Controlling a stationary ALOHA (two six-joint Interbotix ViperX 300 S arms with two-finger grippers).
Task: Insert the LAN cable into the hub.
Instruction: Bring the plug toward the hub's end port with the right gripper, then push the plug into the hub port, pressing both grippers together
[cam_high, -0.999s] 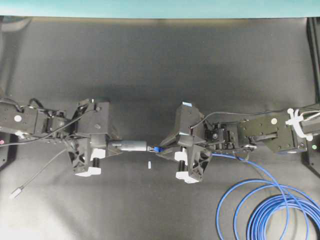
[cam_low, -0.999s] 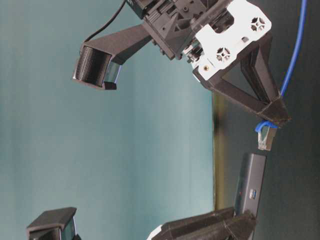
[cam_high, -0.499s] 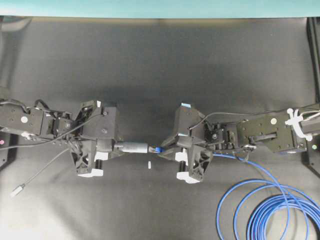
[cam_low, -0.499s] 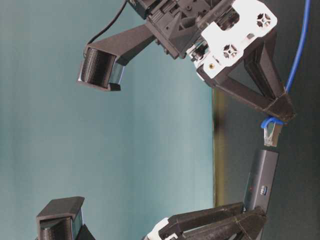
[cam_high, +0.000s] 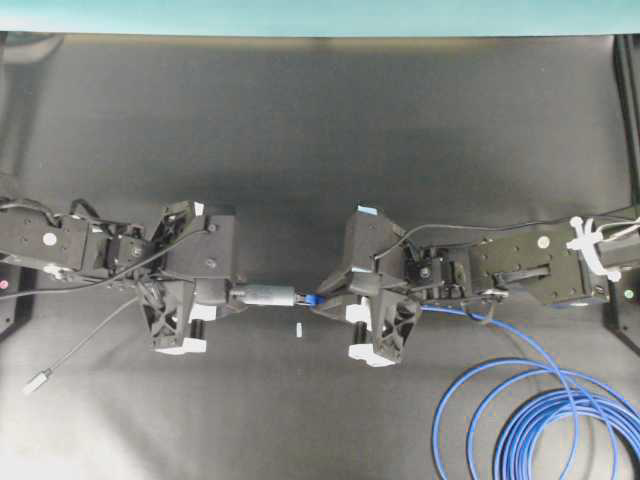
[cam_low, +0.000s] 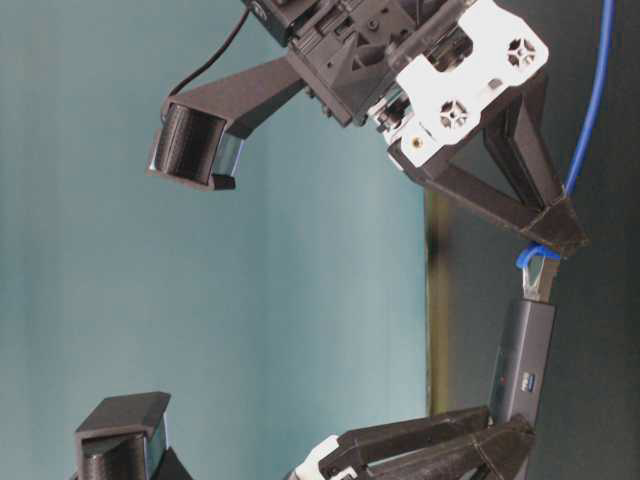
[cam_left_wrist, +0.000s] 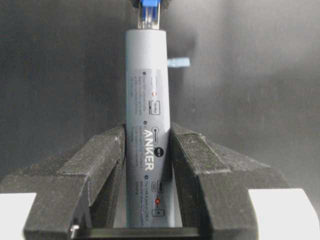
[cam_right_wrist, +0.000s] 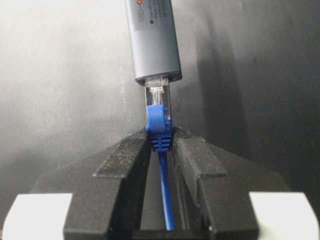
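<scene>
My left gripper (cam_high: 236, 296) is shut on the hub (cam_high: 267, 295), a slim grey bar held level above the mat; it also shows in the left wrist view (cam_left_wrist: 148, 130) and the table-level view (cam_low: 524, 350). My right gripper (cam_high: 325, 299) is shut on the blue boot of the LAN cable (cam_right_wrist: 160, 131). The clear plug (cam_right_wrist: 157, 96) has its tip just inside the hub's end port (cam_right_wrist: 159, 77). In the overhead view the plug (cam_high: 309, 298) meets the hub's right end. The blue cable's loops (cam_high: 540, 420) lie at the lower right.
The hub's thin grey cord (cam_high: 80, 345) trails to a small silver plug (cam_high: 36, 380) at the lower left. A small white scrap (cam_high: 298, 329) lies on the black mat below the hub. A teal wall borders the far edge.
The right gripper has moved left and the left gripper right, closing the gap. The plug, clear of the hub a second ago, now has its tip in the hub's end.
</scene>
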